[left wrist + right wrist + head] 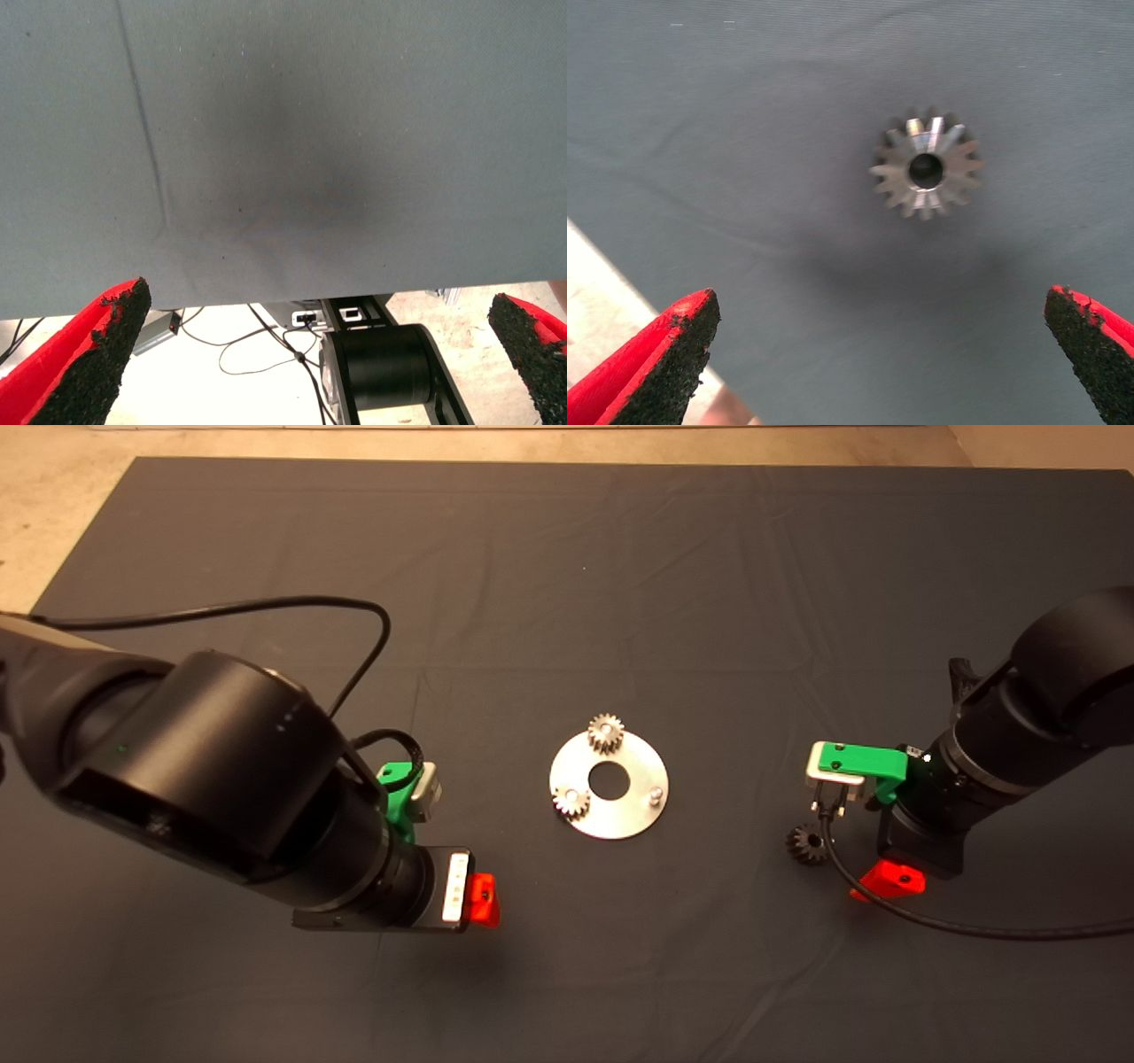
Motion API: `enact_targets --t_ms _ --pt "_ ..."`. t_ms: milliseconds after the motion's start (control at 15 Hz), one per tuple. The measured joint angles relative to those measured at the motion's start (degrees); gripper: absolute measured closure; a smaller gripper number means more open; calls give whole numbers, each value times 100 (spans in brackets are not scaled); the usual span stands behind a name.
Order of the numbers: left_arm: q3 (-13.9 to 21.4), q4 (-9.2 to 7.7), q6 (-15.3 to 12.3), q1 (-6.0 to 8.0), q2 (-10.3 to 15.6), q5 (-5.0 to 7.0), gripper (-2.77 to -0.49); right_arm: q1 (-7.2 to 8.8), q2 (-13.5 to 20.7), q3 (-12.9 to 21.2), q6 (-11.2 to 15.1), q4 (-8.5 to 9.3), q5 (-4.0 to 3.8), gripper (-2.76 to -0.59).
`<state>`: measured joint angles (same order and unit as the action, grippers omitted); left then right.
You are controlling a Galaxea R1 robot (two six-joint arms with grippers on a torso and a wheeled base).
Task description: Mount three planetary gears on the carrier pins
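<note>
The shiny round disc (631, 817) lies mid-mat. Two silver planetary gears sit on carrier pins: one (606, 732) at the disc's far edge, the other (571, 802) at its left edge. The third carrier pin (656, 794), on the right, stands bare. A darker gear (806, 843) lies flat on the mat to the right of the disc. My right gripper (873, 868) hovers just right of it, open; in the right wrist view the gear (926, 168) lies beyond the spread fingers (656, 372). My left gripper (474, 896) hangs open, front-left of the disc, over bare mat.
The dark mat (567, 558) covers the table, with pale floor beyond its far edge. The left wrist view shows the mat's near edge (266, 297), with cables and a black cylinder (385, 367) on the floor past it. A black cable (930, 921) trails from the right arm.
</note>
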<state>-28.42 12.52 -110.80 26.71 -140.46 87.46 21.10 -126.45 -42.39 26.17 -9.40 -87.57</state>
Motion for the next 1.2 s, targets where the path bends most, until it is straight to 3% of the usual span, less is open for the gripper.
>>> enact_targets --t_ms 133,467,667,1200 --pt "26 -14 -44 0 8 0 -275 -82 -73 -26 -5 -229 -10 -273" --pt "80 -28 -89 0 20 0 -275 -190 -216 -229 -21 -553 -3 -273" --pt "115 -34 -100 0 22 -2 -275 -396 -277 -303 -21 -754 -4 -273" --pt "196 -36 -102 0 33 -2 -275 -603 -358 -422 -21 -1021 -6 -273"
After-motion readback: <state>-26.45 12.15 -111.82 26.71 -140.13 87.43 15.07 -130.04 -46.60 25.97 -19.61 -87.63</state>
